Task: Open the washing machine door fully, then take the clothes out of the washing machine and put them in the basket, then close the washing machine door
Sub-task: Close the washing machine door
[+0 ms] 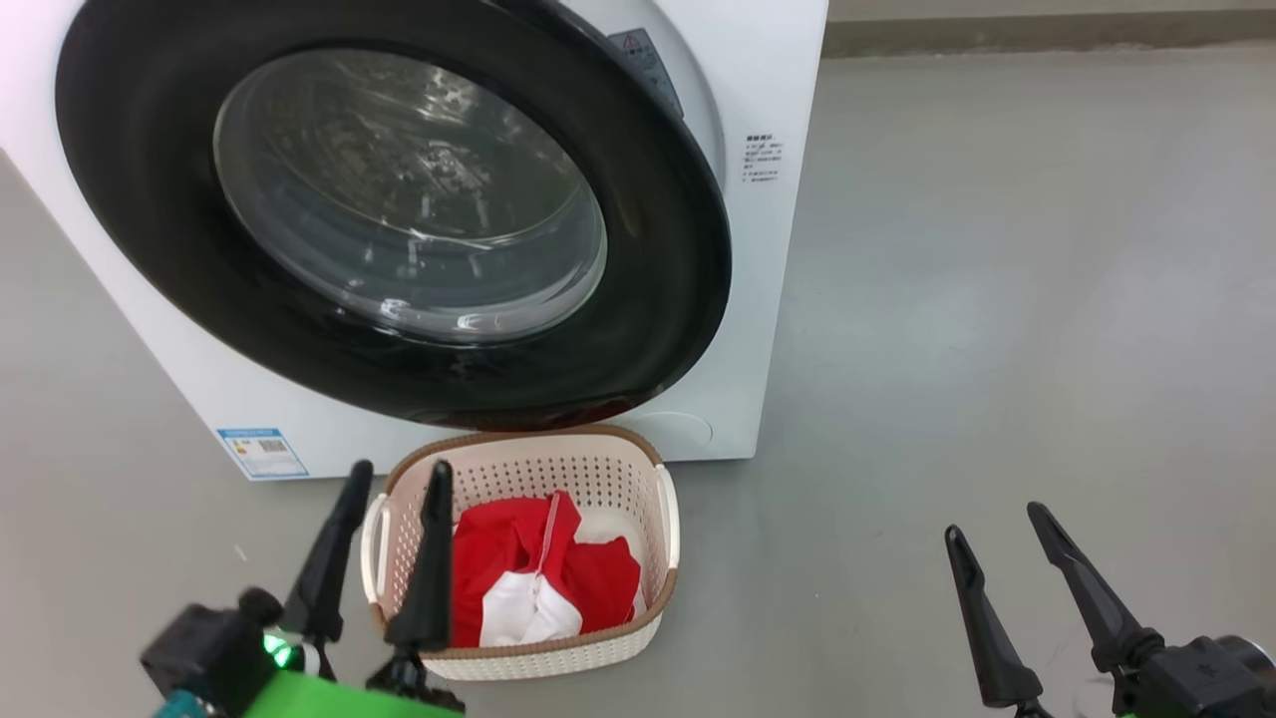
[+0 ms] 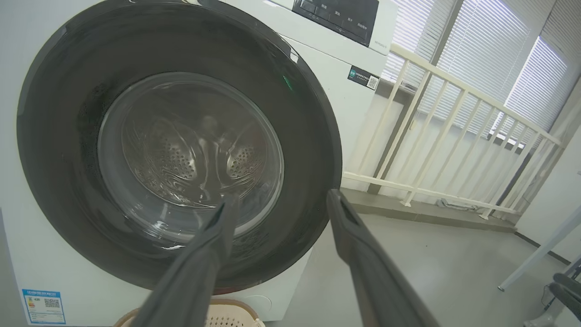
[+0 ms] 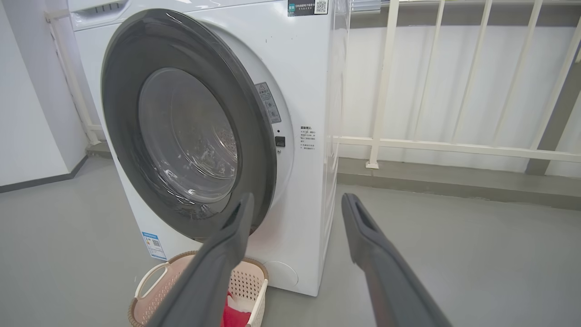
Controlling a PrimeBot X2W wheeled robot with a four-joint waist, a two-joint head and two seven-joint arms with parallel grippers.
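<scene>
1. While both arms are hanging free of everything, the washing machine (image 1: 768,249) is standing on the grey floor (image 1: 997,249), and the washing machine door (image 1: 394,214) is covering most of its front.
2. The door is not sitting flat against the machine. In the right wrist view its right edge is standing a little away from the white front, so a small warning label (image 3: 268,102) and a dark latch hole (image 3: 280,141) are showing beside it.
3. Through the glass window the steel drum (image 2: 190,154) is showing, but reflections are making it hard to tell what is lying inside.
4. The basket (image 1: 598,469) is sitting on the floor just in front of the machine, below the lower edge of the door.
5. The clothes (image 1: 518,568) are lying inside the basket, red fabric with a white panel on top.
6. The left gripper (image 1: 401,469) is hovering with its fingers spread apart and is grasping nothing. In the head view one finger is showing in front of the basket's left wall and the other just beside its left handle. I cannot tell if they are touching it.
7. The right gripper (image 1: 995,520) is released too, holding nothing, over bare floor well apart from the basket on the right side.
8. A white railing (image 3: 454,147) is running behind the machine.
</scene>
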